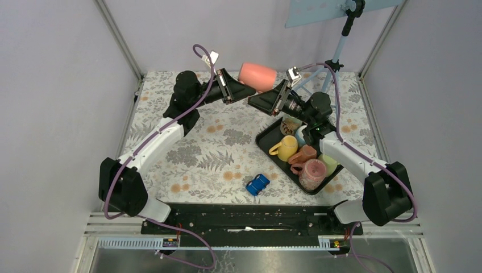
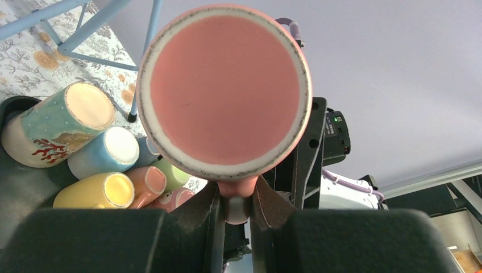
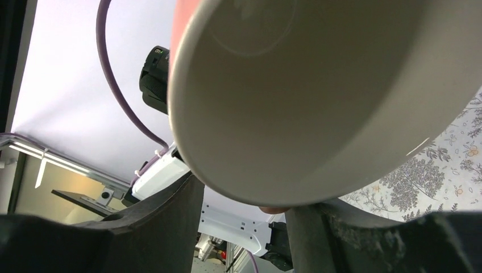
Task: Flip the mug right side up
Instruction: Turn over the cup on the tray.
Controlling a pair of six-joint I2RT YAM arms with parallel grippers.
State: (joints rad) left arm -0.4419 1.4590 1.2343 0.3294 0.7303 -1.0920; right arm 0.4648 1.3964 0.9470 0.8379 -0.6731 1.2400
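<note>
Mug: a pink ceramic mug (image 1: pixel 257 75) with a pale grey inside is in the air above the far middle of the table, between the two grippers. It is tipped onto its side, neither upright nor upside down.

Mug's ends: in the left wrist view its flat pink base with a pale, speckled ring faces the camera. In the right wrist view its open mouth fills the frame.

Left gripper (image 2: pixel 237 199): narrowly parted and clamped on the mug's pink handle, which sits pinched between the two dark fingers just under the base.

Right gripper (image 3: pixel 244 210): its jaws stand about half apart, one on each side of the lower part of the mug's rim. I cannot tell whether they press on the wall.

Tray: a black rectangular tray (image 1: pixel 262 142) lies on the right side of the table, beside the right arm and well below the mug.

Tray contents: a crowded cluster of mugs touching one another:
- a yellow mug (image 1: pixel 284 148)
- a terracotta mug (image 1: pixel 304 153)
- a speckled pink mug (image 1: pixel 312 172)
- a light green mug (image 1: pixel 329 164)
- a pale blue mug (image 2: pixel 105 152)
- a teal dotted mug with a red coral print (image 2: pixel 54 128)

Table: a floral grey-and-orange cloth (image 1: pixel 216 148) covers it. A small blue toy car (image 1: pixel 257 184) sits on the cloth just beside the tray's near left corner.

Back: a light blue stand (image 1: pixel 341 40) rises at the far right corner.
</note>
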